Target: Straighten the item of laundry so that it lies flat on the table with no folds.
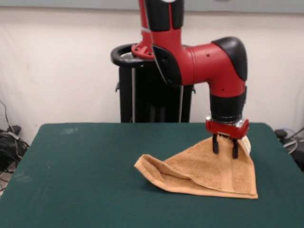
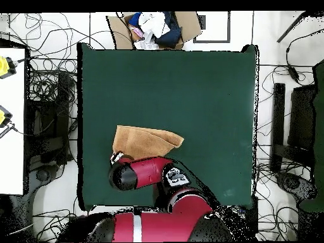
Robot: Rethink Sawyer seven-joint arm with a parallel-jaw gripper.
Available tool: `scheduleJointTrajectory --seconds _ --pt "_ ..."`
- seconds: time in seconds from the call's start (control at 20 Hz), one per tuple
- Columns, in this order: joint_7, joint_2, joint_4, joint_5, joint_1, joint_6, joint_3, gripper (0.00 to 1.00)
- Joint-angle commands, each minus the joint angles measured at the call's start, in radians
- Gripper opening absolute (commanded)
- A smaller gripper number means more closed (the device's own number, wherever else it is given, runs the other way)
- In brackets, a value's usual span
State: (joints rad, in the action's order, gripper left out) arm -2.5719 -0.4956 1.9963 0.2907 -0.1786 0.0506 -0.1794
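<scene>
The orange-tan towel (image 1: 204, 173) lies on the right part of the green table (image 1: 85, 166), near the robot's side. One corner, with the white label (image 1: 245, 144), lies on the table at the far end, and the cloth runs to a folded, rumpled left end. My gripper (image 1: 225, 151) points straight down at that end and its fingers (image 1: 215, 144) are apart, holding nothing. In the overhead view the towel (image 2: 145, 140) is a tapering shape on the table (image 2: 209, 95), and the arm's wrist (image 2: 123, 175) covers the gripper and the far corner.
The black pedestal (image 1: 152, 90) stands behind the table's far edge. A cardboard box of clothes (image 2: 155, 28) sits on the floor beyond the table's other side. Cables lie around the table, and a white bench (image 2: 11, 120) stands to one side.
</scene>
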Motion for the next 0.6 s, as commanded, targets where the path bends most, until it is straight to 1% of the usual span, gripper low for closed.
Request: scheduleJointTrajectory --seconds 0.05,0.2,0.6 --pt "-0.071 0.075 -0.024 -0.020 0.005 -0.049 -0.125 1.00" --pt "-0.083 0.046 0.005 -0.040 -0.005 -0.036 -0.162 1.00" --pt "-0.081 -0.032 0.049 -0.059 -0.039 0.017 -0.207 1.00"
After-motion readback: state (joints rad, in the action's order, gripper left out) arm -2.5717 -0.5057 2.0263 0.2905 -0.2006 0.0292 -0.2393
